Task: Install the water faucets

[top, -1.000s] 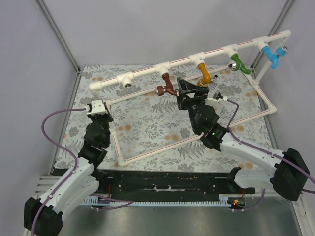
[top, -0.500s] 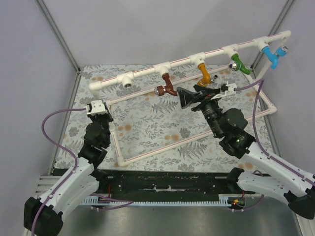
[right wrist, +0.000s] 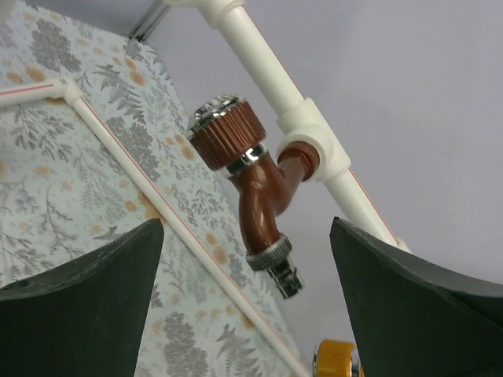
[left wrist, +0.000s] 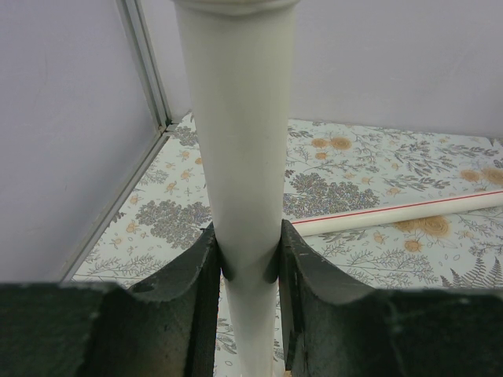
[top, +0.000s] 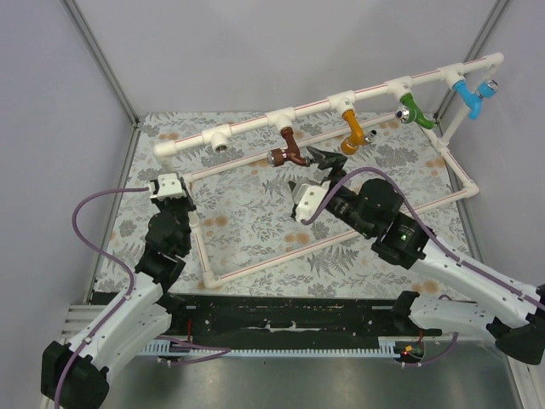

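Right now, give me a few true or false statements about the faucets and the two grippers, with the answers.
1. The left gripper is shut on a white pipe. True.
2. The right gripper grips the brown faucet. False: its jaws stand open on either side of it, not touching.
3. The orange faucet is not mounted yet. False: it hangs from a fitting on the top rail.
4. The green faucet sits between the orange faucet and the blue faucet. True.

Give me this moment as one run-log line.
left tool: shut on white pipe | right tool: open, facing brown faucet, no contact | brown faucet, orange faucet: both mounted on top rail
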### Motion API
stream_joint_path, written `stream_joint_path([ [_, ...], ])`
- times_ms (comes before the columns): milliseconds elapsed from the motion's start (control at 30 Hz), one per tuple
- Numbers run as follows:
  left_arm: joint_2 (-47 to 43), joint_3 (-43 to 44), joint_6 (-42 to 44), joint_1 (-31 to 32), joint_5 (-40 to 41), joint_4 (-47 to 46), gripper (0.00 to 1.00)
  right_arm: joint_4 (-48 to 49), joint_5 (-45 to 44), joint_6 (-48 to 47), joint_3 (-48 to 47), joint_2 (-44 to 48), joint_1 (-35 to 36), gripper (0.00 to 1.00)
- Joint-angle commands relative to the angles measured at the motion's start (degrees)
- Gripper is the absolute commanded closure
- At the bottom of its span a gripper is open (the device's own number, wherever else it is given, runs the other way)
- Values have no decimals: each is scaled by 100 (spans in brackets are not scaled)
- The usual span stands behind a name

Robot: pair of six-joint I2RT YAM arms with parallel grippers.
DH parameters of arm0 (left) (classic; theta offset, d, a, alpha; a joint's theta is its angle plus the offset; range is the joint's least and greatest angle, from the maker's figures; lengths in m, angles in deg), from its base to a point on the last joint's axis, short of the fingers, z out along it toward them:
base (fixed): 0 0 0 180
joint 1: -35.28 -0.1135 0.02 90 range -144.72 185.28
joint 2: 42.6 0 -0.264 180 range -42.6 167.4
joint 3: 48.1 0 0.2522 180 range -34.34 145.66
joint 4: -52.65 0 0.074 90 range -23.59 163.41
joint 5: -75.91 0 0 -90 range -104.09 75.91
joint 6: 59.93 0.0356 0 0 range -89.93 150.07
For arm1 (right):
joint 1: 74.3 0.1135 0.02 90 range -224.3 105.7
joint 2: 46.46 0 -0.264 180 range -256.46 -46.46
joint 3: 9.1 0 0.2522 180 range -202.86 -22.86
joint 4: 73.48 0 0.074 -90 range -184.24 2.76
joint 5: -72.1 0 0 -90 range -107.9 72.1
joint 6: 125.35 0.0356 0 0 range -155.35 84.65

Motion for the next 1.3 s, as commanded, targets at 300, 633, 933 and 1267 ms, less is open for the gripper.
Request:
stream_joint_path([
  [300,7,-24,217,69,-212,-7,98,2441,-1137,-2554,-381,-1641,209,30],
  [633,-11,-24,235,61,-195,-25,98,3567,-2602,3829,-478,-1694,279,88],
  [933,-11,-24,226,69,-204,-25,98,2153,-5629,12071,-116,-1545,122,95],
  [1267,-11,-33,244,70,-177,-34,98,2476,-4672,11435,224,-1106,-90,34],
])
